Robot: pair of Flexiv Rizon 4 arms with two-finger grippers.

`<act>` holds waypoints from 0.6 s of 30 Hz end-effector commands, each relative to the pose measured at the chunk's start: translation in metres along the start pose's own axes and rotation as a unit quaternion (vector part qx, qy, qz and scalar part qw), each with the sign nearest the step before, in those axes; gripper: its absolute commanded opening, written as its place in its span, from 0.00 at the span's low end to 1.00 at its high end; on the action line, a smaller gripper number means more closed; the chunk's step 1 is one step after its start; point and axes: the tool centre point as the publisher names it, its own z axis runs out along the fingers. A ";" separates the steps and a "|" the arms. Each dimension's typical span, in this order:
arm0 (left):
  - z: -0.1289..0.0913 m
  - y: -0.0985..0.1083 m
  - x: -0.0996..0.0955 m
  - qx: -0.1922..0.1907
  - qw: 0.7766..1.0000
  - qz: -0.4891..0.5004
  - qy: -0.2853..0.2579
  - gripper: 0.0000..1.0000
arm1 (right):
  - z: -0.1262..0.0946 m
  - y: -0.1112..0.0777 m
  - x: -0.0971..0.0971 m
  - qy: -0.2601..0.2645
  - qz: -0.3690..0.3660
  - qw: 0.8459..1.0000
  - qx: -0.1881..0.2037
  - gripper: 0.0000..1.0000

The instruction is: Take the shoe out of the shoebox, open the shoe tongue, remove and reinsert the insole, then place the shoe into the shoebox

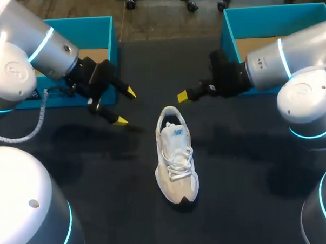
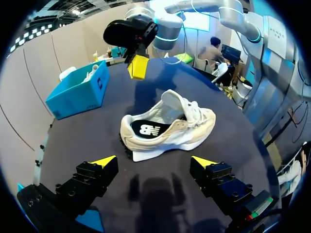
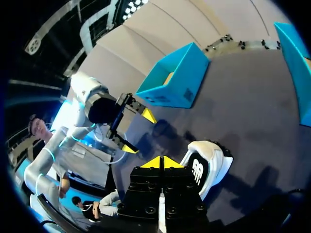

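A white lace-up shoe [image 1: 176, 160] stands upright mid-table, heel toward the far side. In the left wrist view the shoe [image 2: 194, 127] lies ahead of my left gripper [image 2: 154, 162], its tongue [image 2: 174, 99] raised and the dark insole [image 2: 146, 129] showing inside. My left gripper [image 1: 125, 106] hangs open to the left of the heel, touching nothing. My right gripper [image 1: 182, 96] hovers just beyond the heel, shut with nothing in it. In the right wrist view my right gripper [image 3: 161, 162] sits shut above the heel of the shoe [image 3: 210, 167], with my left gripper [image 3: 137, 132] across from it.
Two open blue shoeboxes stand at the far side, one at the left [image 1: 102, 27] and one at the right [image 1: 256, 15]. The left shoebox [image 2: 77, 90] also shows in the left wrist view. Bare dark tabletop surrounds the shoe.
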 end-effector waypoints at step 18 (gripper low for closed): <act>-0.010 0.011 -0.014 0.003 1.000 -0.012 0.018 1.00 | -0.014 0.011 0.052 -0.250 0.005 0.966 0.059 0.00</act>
